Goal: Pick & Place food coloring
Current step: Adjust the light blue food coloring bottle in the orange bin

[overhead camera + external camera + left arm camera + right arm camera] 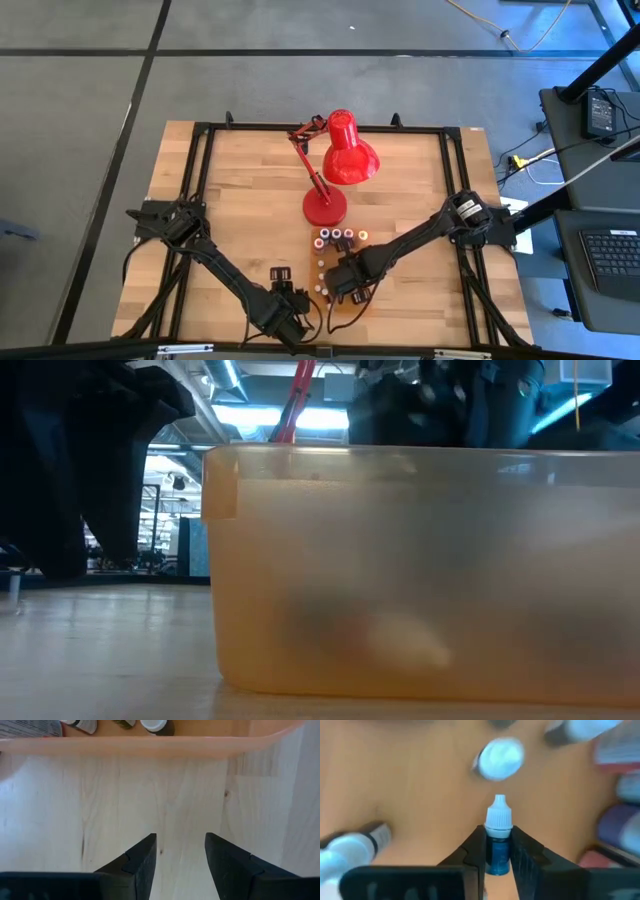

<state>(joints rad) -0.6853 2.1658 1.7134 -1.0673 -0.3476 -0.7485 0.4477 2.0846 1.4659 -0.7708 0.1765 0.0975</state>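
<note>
My right gripper (498,834) is shut on a small blue food coloring bottle (497,855) with a white pointed cap, over the translucent orange tray (420,560) at the table's near middle (352,310). Other bottles lie or stand on the tray's floor (500,759), (350,847). Several more bottles stand in a row at the tray's far end, just nearer than the lamp's base. My left gripper (181,842) is open and empty over bare wood beside the tray's rim (150,745); it is near the front edge in the high view (292,318). My right gripper pinches the bottle's blue body (497,851) between its two fingers, just behind the white cap (499,815). The bottle lies along the fingers, and its cap sticks out past the fingertips. It looks lifted clear of the tray's floor.
A big red desk lamp (335,170) stands at the table's middle, its base just beyond the row of bottles. A black frame runs along the table's edges (200,200). Bare wood lies to the left of the tray.
</note>
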